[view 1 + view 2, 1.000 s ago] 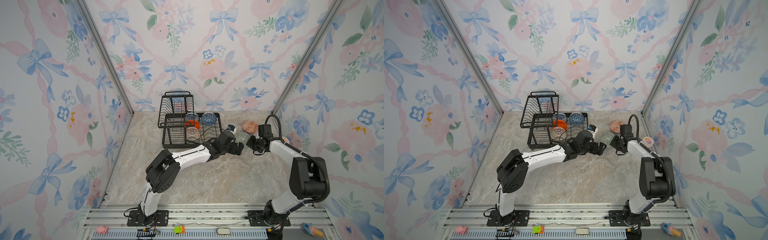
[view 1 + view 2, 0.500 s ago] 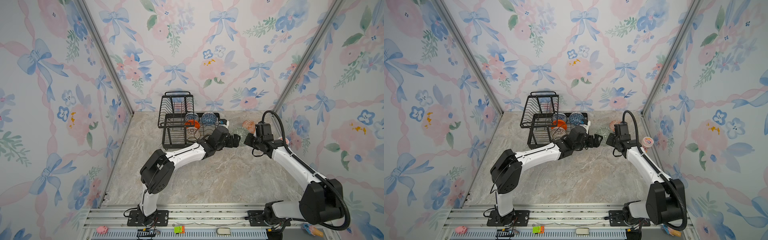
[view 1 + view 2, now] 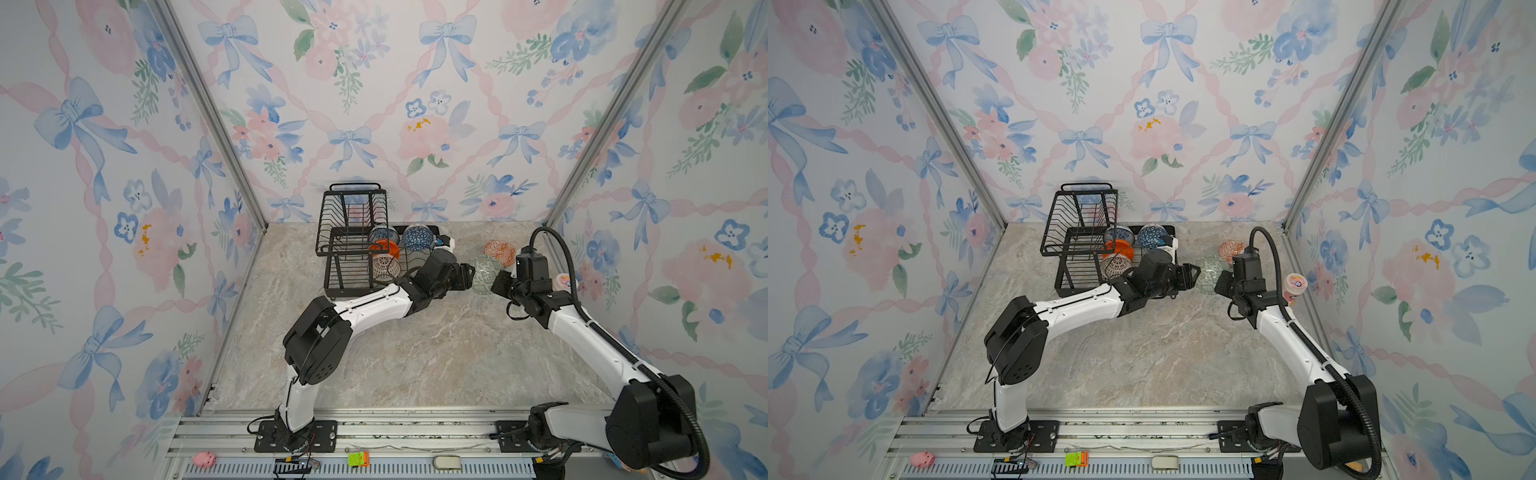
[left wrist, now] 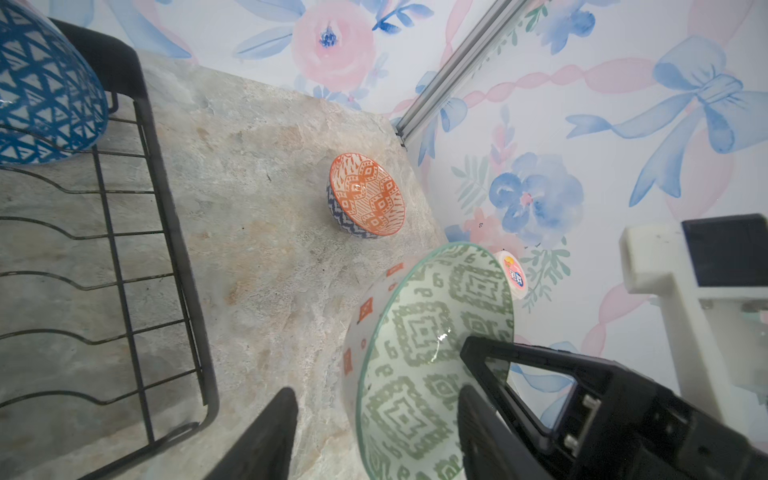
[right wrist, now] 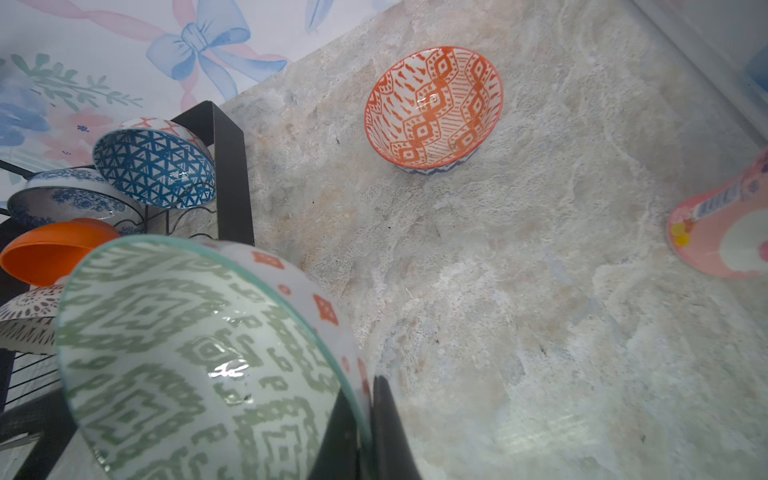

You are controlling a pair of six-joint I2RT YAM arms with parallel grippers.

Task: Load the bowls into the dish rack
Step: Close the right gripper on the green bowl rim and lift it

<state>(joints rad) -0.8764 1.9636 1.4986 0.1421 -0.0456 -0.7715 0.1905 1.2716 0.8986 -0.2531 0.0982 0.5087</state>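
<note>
Pale green bowl (image 3: 482,275) is the item in hand. It stands on edge, appears clear of the marble-look tabletop (image 3: 415,353), and sits just right of the dish rack (image 3: 332,286), between the 2 arms.

- The right gripper (image 3: 498,285) pinches the rim on the bowl's right side, with its fingers (image 5: 386,419) clamped tight on the wall.
- The left gripper (image 3: 468,276) meets the bowl from the left with jaws parted. 1 finger (image 4: 478,415) lies inside the bowl; the other stands outside the wall with a gap showing. It grasps nothing yet.

Step in hand, as judged: transfer of the bowl from the right arm to the left arm, ahead of loading.

Rack status: 4 bowls sit in the lower tier.
- blue geometric bowl (image 3: 417,237)
- plain orange bowl (image 3: 384,249)
- white bowl with dark lines (image 3: 384,267)
- blue-white floral bowl (image 3: 380,233)

The orange-white bowl (image 3: 500,252) rests upright on the table at far right, outside the rack.

The next move calls for:
1. Seat the left jaws firmly on the wall.
2. Only then release the right.
3. Carry the bowl left over the rack rim to a free slot.
</note>
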